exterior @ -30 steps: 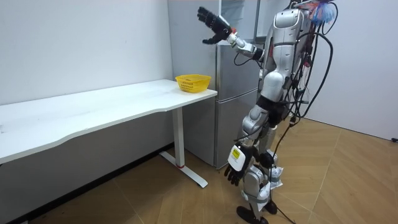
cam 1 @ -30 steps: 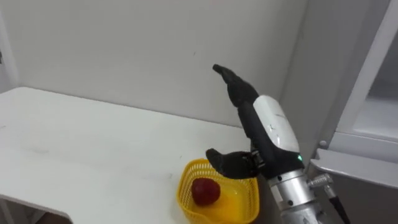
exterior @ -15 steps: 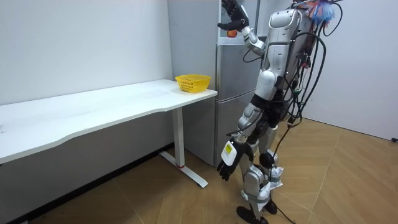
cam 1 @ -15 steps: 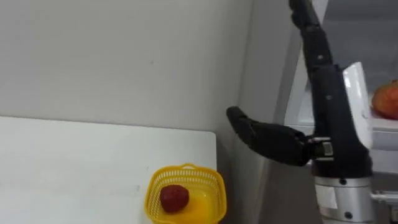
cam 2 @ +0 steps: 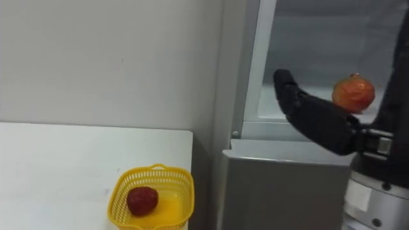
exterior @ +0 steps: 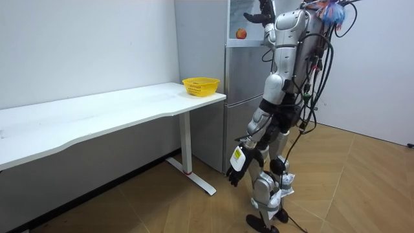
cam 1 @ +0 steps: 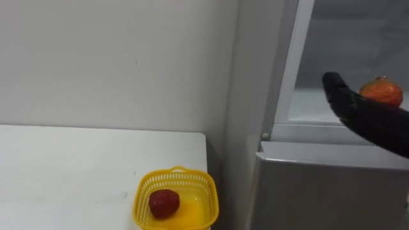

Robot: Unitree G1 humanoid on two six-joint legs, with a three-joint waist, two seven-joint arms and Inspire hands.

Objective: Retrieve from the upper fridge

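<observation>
An orange-red round fruit lies on the white shelf of the open upper fridge compartment. In the room view the fruit sits at about shoulder height. My right hand is raised in front of that shelf, open, with its thumb stretched toward the view's left. It is just left of the fruit and I cannot tell whether it touches it. My left hand hangs open by my thigh. I stand upright, close to the grey fridge.
A yellow mesh basket holding a red fruit stands on the white table at its corner beside the fridge. The lower fridge door is closed. A plain wall runs behind the table.
My right hand has swung from above the basket, right and up, to the upper fridge shelf by the fruit. The eye view has turned toward the fridge.
</observation>
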